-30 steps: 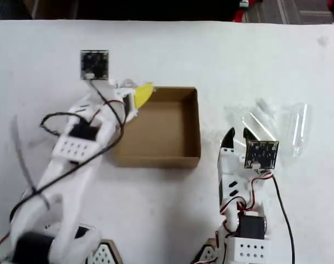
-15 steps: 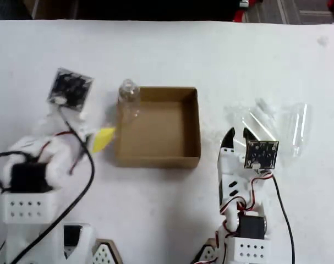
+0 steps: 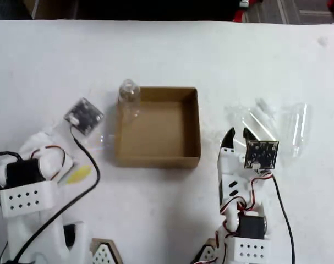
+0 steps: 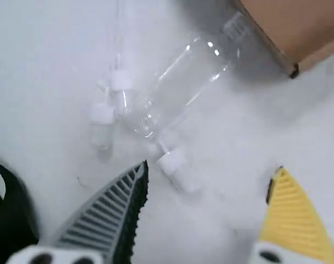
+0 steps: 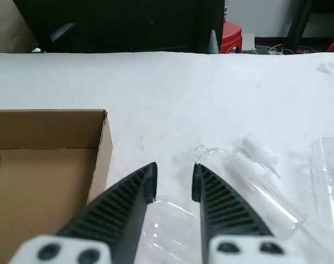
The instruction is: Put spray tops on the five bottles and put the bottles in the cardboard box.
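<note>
The left hand (image 4: 205, 214) is hovering, fingers wide apart, over a bottle (image 4: 183, 82) lying on the worktop (image 4: 45, 55) beside the box (image 4: 288, 27) (spray tops (image 4: 103, 118) just beside it). The right hand (image 5: 175, 184) is gaping narrowly, empty, near more bottles (image 5: 255, 176).

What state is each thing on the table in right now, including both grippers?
Cardboard box, open-topped, upright.
Bottle at the box corner, standing upright.
Bottle left of the box, lying down, no top.
Spray top, loose, not on any bottle.
Bottle right of the box, lying down, no top.
Left gripper, open, empty.
Right gripper, slightly open, empty.
</note>
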Robot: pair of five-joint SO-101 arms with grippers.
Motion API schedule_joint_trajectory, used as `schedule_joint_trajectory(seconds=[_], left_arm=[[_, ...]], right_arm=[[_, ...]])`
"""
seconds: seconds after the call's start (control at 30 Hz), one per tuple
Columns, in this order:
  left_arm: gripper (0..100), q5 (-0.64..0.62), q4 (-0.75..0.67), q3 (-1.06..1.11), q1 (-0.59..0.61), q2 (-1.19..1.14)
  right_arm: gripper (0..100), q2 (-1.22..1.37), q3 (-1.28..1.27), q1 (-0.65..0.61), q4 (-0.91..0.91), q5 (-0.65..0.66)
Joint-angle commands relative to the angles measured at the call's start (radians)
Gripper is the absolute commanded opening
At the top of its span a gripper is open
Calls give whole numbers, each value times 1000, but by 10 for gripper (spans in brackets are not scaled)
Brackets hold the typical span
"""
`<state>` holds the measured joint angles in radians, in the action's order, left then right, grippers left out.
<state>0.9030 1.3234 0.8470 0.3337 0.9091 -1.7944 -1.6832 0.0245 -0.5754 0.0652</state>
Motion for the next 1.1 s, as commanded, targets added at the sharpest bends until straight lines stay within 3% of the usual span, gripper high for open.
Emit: schedule_joint_trajectory(seconds=[0.0, 0.13, 0.33, 0.57, 0.8, 0.93, 1.07], left_arm=[[320, 161, -21, 31, 45, -2], [320, 172, -37, 31, 64, -2], [321, 166, -241, 38, 58, -8], [321, 158, -206, 35, -10, -13], [321, 63, -235, 20, -134, -28], [321, 58, -276, -51, -154, -206], [321, 58, -192, -226, -157, -479]], right_arm=[[95, -5, -8, 12, 19, 15], [95, -5, -8, 12, 19, 15], [95, -5, -8, 12, 19, 15], [95, -5, -8, 12, 19, 15], [95, -5, -8, 12, 19, 15], [95, -5, -8, 12, 19, 15], [95, -5, -8, 12, 19, 15]])
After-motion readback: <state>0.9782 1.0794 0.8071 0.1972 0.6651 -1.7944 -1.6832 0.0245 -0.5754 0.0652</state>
